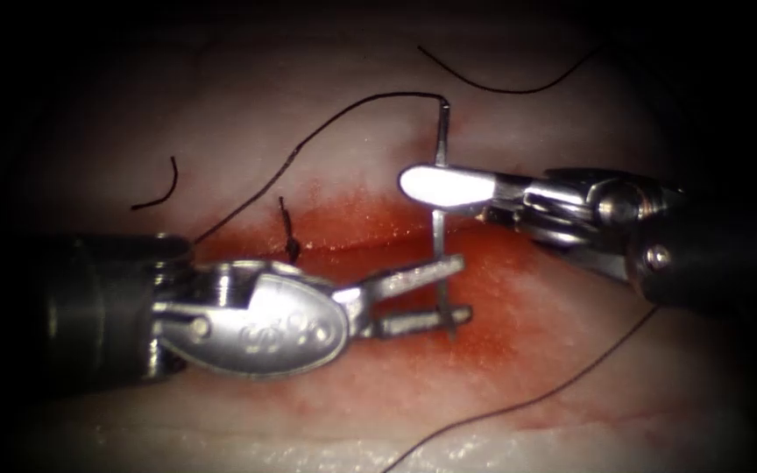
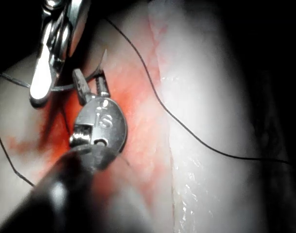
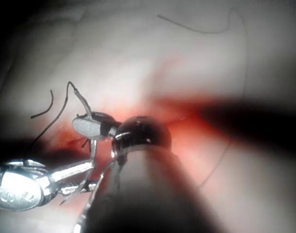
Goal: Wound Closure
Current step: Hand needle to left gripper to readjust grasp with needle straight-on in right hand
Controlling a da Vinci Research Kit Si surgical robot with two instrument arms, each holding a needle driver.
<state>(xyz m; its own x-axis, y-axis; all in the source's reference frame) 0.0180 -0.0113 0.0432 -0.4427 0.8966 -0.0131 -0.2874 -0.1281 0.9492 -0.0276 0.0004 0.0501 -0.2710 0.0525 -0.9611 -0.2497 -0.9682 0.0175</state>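
Note:
The curved needle (image 1: 439, 228) stands across the cut (image 1: 343, 249) in the tissue (image 1: 571, 368), lifted above it. My right tool (image 1: 418, 184) is shut on the needle's upper part, close to the tail where the thread (image 1: 308, 140) leaves. My left tool (image 1: 464, 287) is open, its two jaws on either side of the needle's lower part near the tip. The tip (image 2: 104, 54) looks free of the tissue. Up close, the left jaws (image 2: 91, 81) bracket the needle beside the right tool (image 2: 43, 80). The right jaws (image 3: 87, 127) pinch the needle (image 3: 84, 103).
A tied stitch with short ends (image 1: 289, 235) sits on the cut left of the needle. A loose cut end of thread (image 1: 161, 186) lies at far left. More thread runs across the top (image 1: 501, 89) and the lower right (image 1: 527, 403). Red fluid (image 1: 501, 289) stains the wound.

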